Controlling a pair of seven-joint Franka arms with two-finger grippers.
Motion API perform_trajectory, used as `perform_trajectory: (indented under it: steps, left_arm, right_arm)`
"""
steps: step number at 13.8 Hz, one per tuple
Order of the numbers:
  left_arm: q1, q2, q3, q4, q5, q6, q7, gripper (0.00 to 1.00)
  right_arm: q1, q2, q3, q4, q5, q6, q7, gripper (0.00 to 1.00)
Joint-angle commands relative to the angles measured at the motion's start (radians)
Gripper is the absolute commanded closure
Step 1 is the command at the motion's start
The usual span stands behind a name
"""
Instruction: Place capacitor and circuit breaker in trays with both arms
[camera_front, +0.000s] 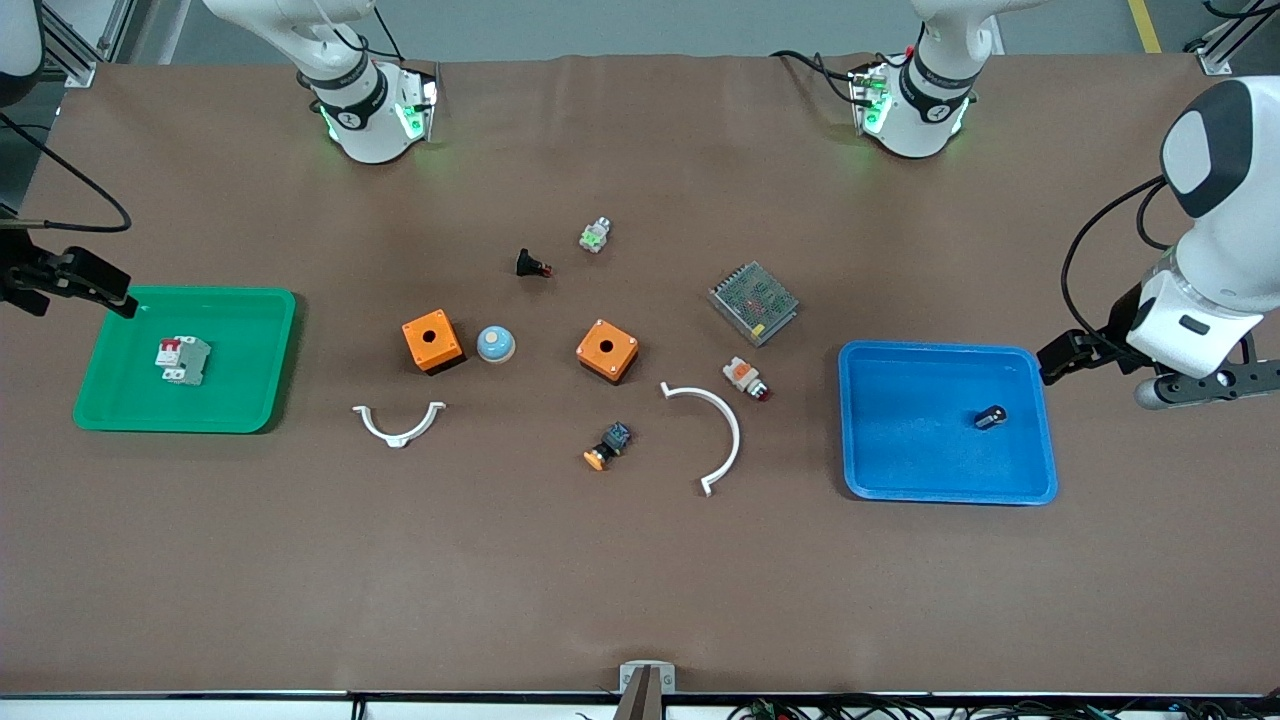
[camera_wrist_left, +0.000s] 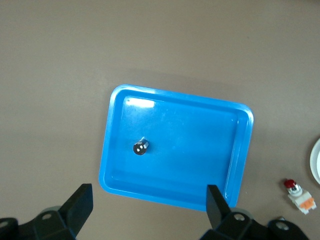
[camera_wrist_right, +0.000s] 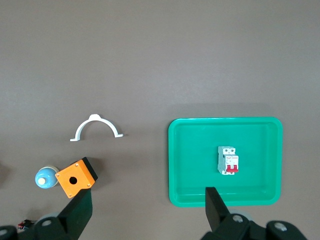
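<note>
The capacitor (camera_front: 990, 417), a tiny black cylinder with a silvery end, lies in the blue tray (camera_front: 945, 348) at the left arm's end of the table. It also shows in the left wrist view (camera_wrist_left: 140, 147) inside the tray (camera_wrist_left: 175, 95). My left gripper (camera_front: 1065, 357) hangs open and empty, high over the table beside that tray (camera_wrist_left: 148, 205). The circuit breaker (camera_front: 182, 360), white-grey with red toggles, lies in the green tray (camera_front: 180, 425) at the right arm's end. It also shows in the right wrist view (camera_wrist_right: 228, 160). My right gripper (camera_front: 95, 283) is open and empty, high over the table beside the green tray's (camera_wrist_right: 225, 121) edge (camera_wrist_right: 148, 207).
Between the trays lie two orange boxes (camera_front: 432, 341) (camera_front: 607, 350), a blue dome (camera_front: 495, 344), two white curved clips (camera_front: 398, 425) (camera_front: 715, 435), a mesh power supply (camera_front: 753, 302), a black push-button (camera_front: 530, 265), a white-and-orange button (camera_front: 747, 378) and an orange-capped button (camera_front: 607, 447).
</note>
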Motion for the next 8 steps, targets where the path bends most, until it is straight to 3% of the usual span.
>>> perform_trajectory:
  steps: [1,8]
  left_arm:
    - [0.003,-0.011,-0.006,0.064,-0.019,-0.085,0.042,0.0]
    - [0.002,-0.012,-0.038,0.186,-0.018,-0.222,0.023,0.0]
  right_arm:
    - [-0.014,-0.047,0.004,-0.065,-0.005,0.02,-0.002,0.0]
    - [-0.014,-0.052,0.004,-0.068,-0.016,0.017,-0.004,0.0]
